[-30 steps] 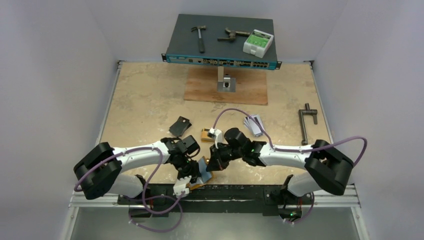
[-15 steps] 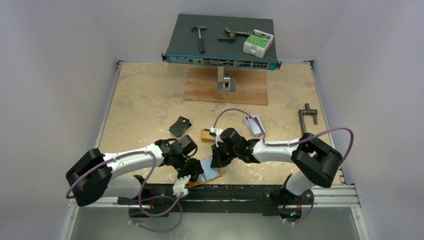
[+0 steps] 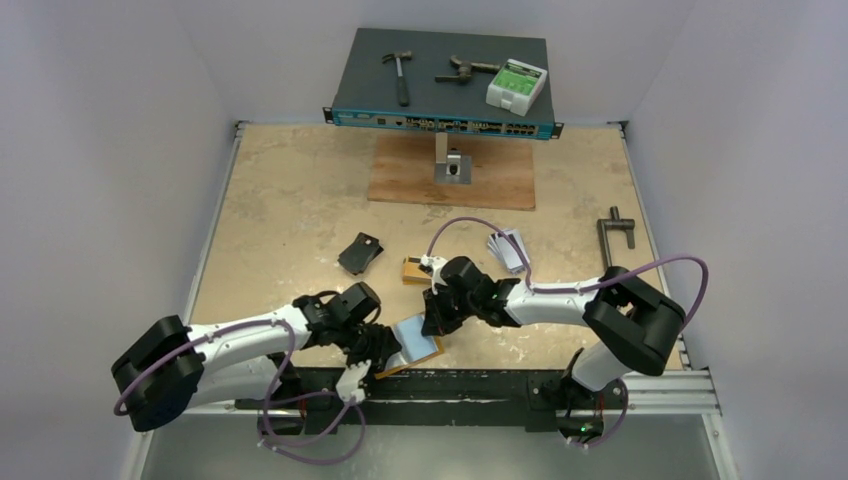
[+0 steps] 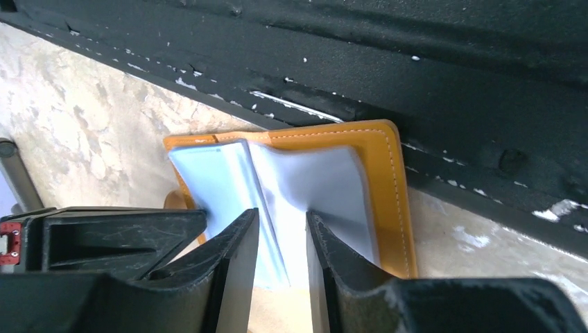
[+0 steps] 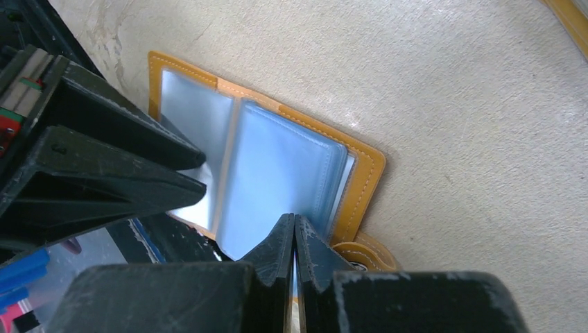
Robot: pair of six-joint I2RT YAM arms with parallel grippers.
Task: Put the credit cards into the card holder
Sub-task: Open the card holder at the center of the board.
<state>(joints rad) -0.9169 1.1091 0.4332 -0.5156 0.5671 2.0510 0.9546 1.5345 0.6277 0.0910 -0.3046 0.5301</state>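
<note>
At the near edge of the table (image 3: 290, 200), hard against the black rail (image 4: 416, 69), the card holder (image 3: 420, 345) lies open, orange cover down and greyish clear sleeves (image 5: 281, 166) upward, between the two grippers. The left gripper (image 4: 281, 216) stands with its jaws part-way apart, astride the sleeve fold; nothing is seen clamped between them. The right gripper (image 5: 295, 222) has its jaws closed together, tips at the edge of the thicker sleeve stack; whether a single leaf is nipped there cannot be told. Neither carries a card. The silver-grey credit cards (image 3: 508, 250) lie fanned together at mid-table on the right, and a yellow-orange stack (image 3: 412, 270) sits just beyond the right wrist. By judgement, the step in hand is readying the holder: one pocket must be opened and the cover pinned flat before any card is fetched. Done well, one gripper would press the cover down near the spine while the other lifts one leaf only, keeping the holder off the rail so it cannot slide over the edge. The pocket mouths cannot be made out in either wrist view, and it is unclear whether any sleeve already holds a card. Seen from above, the wrists cover part of the holder. The number of cards in each stack is too small to tell.
</note>
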